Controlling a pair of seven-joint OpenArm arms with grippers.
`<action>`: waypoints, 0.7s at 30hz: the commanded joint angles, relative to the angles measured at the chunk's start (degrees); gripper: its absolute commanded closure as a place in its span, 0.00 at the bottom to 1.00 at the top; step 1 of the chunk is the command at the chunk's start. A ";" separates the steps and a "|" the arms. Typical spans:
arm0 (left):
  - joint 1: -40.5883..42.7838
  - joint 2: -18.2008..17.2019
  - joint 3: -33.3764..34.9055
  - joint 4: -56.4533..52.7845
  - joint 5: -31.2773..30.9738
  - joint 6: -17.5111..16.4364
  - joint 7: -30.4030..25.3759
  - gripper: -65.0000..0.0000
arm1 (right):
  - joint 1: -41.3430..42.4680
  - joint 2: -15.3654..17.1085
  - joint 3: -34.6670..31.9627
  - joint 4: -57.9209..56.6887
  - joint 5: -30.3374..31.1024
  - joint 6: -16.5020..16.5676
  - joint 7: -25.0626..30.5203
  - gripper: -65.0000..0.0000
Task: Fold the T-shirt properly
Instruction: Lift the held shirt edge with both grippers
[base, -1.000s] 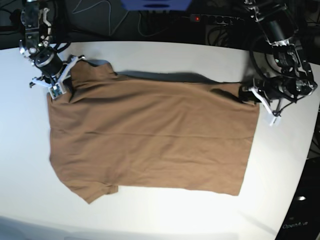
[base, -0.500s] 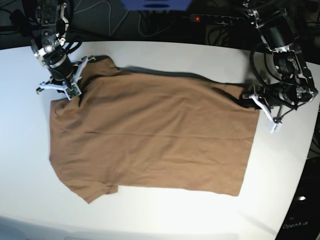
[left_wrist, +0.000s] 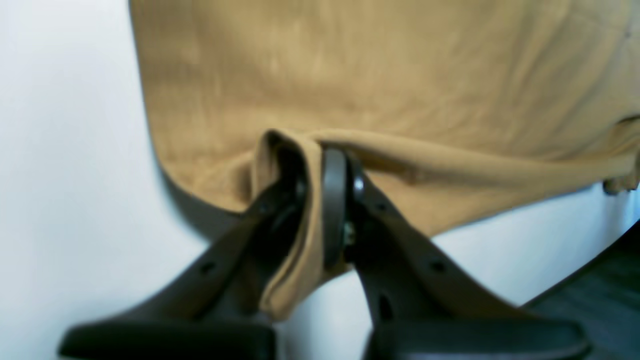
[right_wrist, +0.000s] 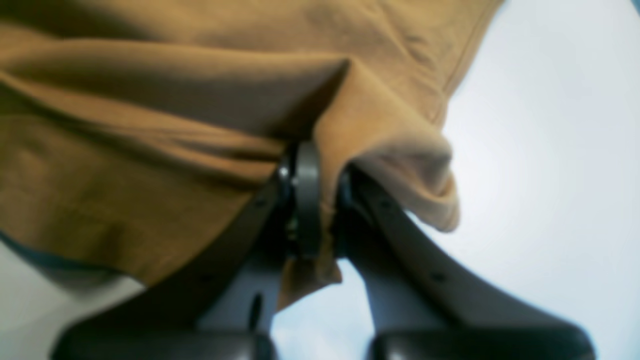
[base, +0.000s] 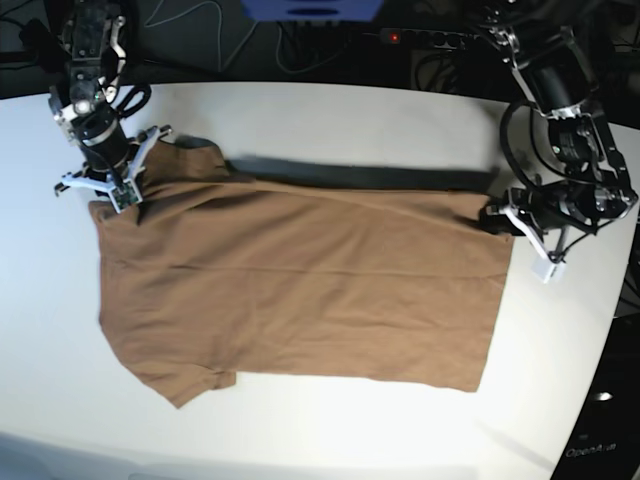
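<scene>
The tan-brown T-shirt (base: 300, 280) lies spread on the white table (base: 330, 430), collar end toward the base view's left. Its far edge is raised off the table and throws a dark shadow band behind it. My right gripper (base: 122, 192) is shut on the far shoulder corner; in the right wrist view its jaws pinch a fold of the T-shirt (right_wrist: 150, 175) at the gripper (right_wrist: 320, 200). My left gripper (base: 497, 215) is shut on the far hem corner; in the left wrist view a bunched edge of the T-shirt (left_wrist: 350, 75) sits clamped in the gripper (left_wrist: 320, 200).
A power strip (base: 420, 38) with a red light and loose cables lie behind the table's back edge. A blue object (base: 310, 8) sits at the top centre. The table's curved edge drops to dark floor at the right.
Both grippers have lifted the shirt's far edge, so the shadow behind it has grown wider. The right gripper swung toward the shirt, then back to the left, carrying the shoulder corner.
</scene>
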 joint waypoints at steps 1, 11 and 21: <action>-1.06 -0.52 -0.21 1.30 -0.77 0.07 -0.40 0.96 | 0.78 0.69 0.38 1.17 0.14 -0.46 1.18 1.00; -2.82 0.63 -0.21 1.48 -0.33 0.07 -0.49 0.96 | 3.41 0.69 0.30 1.52 0.14 -0.29 1.09 1.00; -4.58 1.68 -0.30 1.48 -0.68 0.07 -0.58 0.96 | 7.63 0.33 0.30 0.99 0.22 2.53 1.18 1.00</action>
